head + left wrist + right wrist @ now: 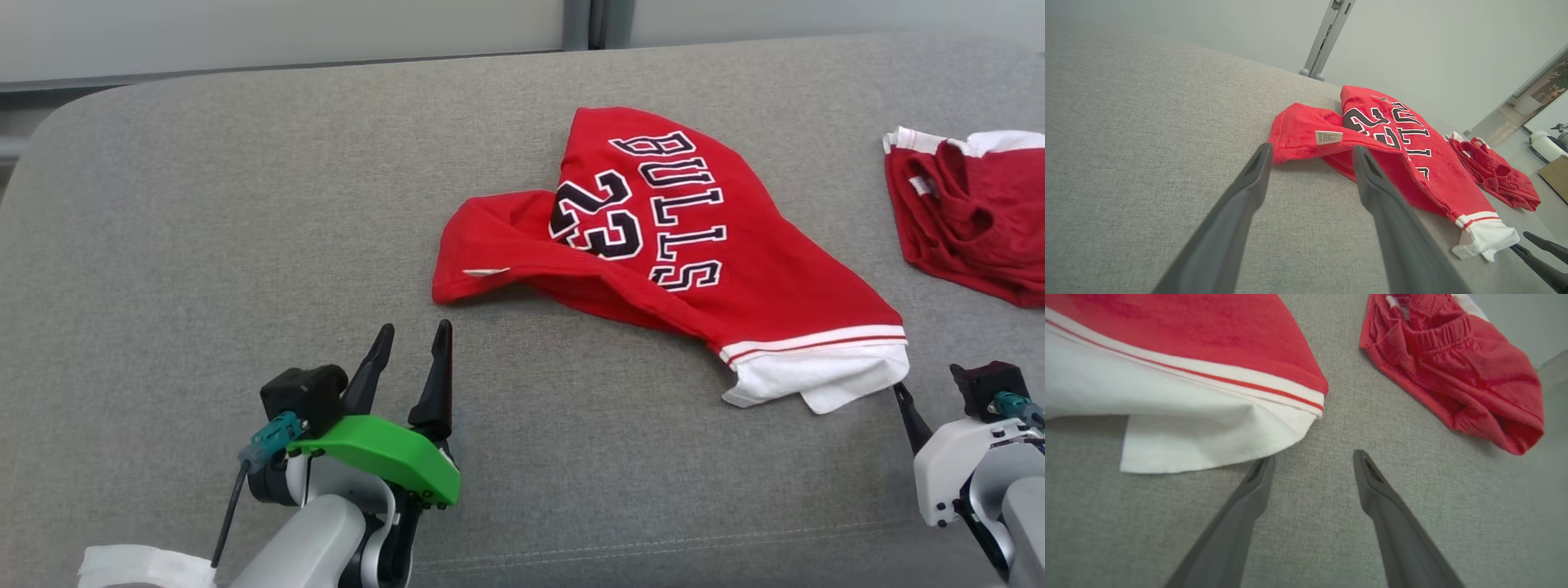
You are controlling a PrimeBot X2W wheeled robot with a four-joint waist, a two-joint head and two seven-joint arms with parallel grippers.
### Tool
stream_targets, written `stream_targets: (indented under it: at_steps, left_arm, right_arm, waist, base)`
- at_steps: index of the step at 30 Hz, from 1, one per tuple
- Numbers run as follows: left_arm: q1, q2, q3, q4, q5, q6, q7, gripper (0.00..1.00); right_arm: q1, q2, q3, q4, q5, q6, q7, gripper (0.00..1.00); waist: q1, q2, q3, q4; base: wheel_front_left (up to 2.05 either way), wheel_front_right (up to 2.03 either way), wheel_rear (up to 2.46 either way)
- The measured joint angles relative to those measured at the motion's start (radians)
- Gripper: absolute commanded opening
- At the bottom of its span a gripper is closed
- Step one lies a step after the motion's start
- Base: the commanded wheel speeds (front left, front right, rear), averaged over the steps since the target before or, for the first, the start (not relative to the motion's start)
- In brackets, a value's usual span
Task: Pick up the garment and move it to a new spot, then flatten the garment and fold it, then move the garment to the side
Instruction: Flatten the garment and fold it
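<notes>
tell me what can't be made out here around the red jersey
Red BULLS 23 jersey: its underside hidden by its own folds, head view.
Small white sewn label: print too small, left wrist view.
Crumpled red elastic-waisted garment: cut by right edge, head view.
Flat white object: cut by bottom edge, head view.

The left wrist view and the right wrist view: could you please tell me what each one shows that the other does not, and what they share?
Left wrist view: the black lettering on the red jersey, its sewn label, a metal post beyond the grey cushion, the open left hand, and the right hand at the corner.
Right wrist view: the elastic waistband of the red shorts, and the right hand's fingers spread beside the white hem.
Both: the red jersey, the red shorts, the grey cushion.
</notes>
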Motion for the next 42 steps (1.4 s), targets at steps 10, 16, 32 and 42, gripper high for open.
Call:
stream_targets:
  at_steps: [10, 16, 32, 42]
  left_arm:
    - [-0.012, 0.006, 0.038, 0.095, -0.038, -0.019, 0.008, 1.0]
    - [-0.066, -0.001, 0.072, 0.18, -0.079, -0.046, 0.019, 1.0]
    - [-0.272, -0.038, 0.105, 0.561, -0.127, -0.111, 0.074, 1.0]
    - [-0.321, -0.072, 0.072, 0.687, -0.1, -0.158, 0.036, 1.0]
  right_arm:
    - [0.031, -0.016, -0.074, -0.11, 0.064, 0.0, -0.012, 1.0]
    - [0.047, 0.003, -0.095, -0.207, 0.074, 0.0, 0.002, 1.0]
    - [0.046, 0.033, -0.103, -0.375, 0.081, 0.0, 0.049, 1.0]
    - [0.05, 0.043, -0.111, -0.416, 0.077, 0.0, 0.058, 1.0]
  waist:
    - [0.0, 0.0, -0.008, -0.091]
    - [0.0, 0.0, 0.006, -0.131]
    - [0.0, 0.0, 0.093, -0.19]
    - [0.0, 0.0, 0.105, -0.203]
  base:
    - [0.0, 0.0, 0.0]
    - [0.0, 0.0, 0.0]
    - [0.0, 0.0, 0.0]
    - [0.0, 0.0, 0.0]
